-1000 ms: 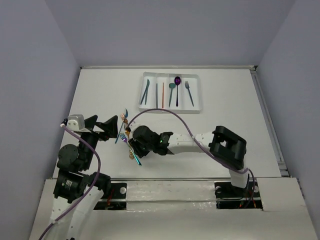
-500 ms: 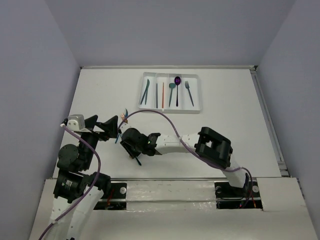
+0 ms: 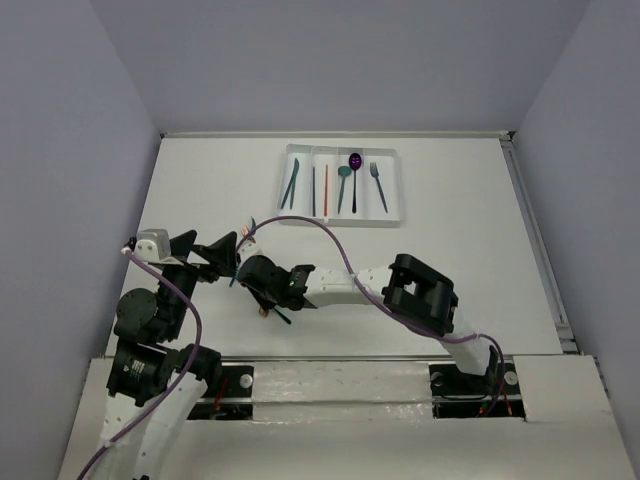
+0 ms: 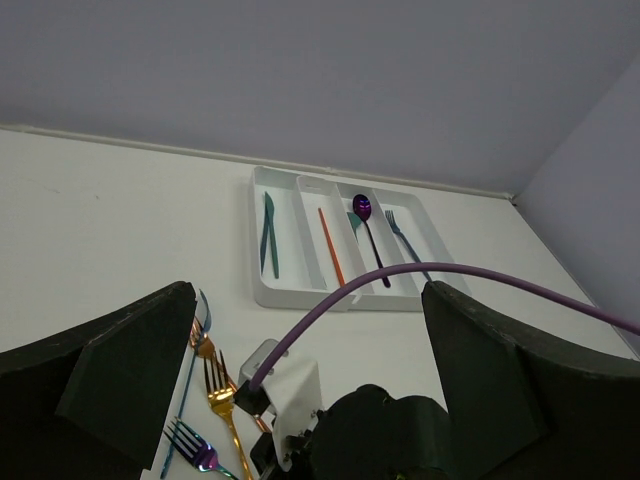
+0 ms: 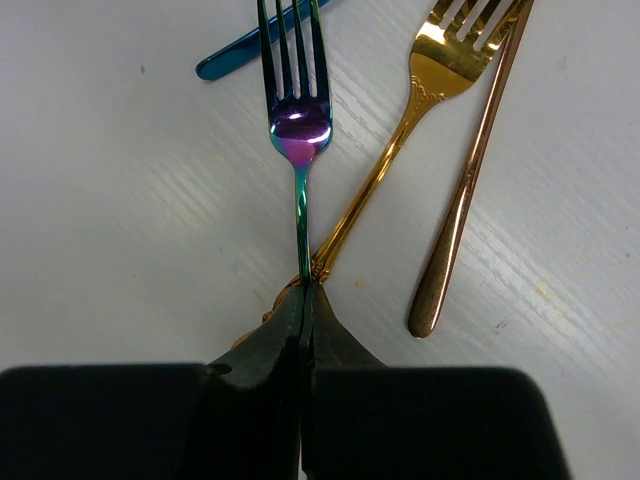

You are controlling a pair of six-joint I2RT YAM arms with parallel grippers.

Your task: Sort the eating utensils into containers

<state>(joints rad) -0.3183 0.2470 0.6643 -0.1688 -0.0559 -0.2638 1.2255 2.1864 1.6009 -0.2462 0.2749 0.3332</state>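
— Right gripper [image 5: 303, 292]?
— Pinched tight on the rainbow fork [image 5: 298, 125], partway up its handle, where it crosses the gold fork [image 5: 420, 85]. A copper handle [image 5: 465, 200] lies just beside, all on the table [image 5: 120, 220].
— Left gripper [image 4: 308, 300]?
— Jaws wide, holding nothing, near that pile.
— Tray [image 3: 394, 205]?
— Well apart, at the far side, with several utensils inside.

Right claw [image 5: 303, 300]: jaws, half apart a second ago, are now closed on the handle of the rainbow fork [image 5: 298, 130]. Right arm [image 3: 420, 292]: elbow sits further left, nearer that fork, than before.
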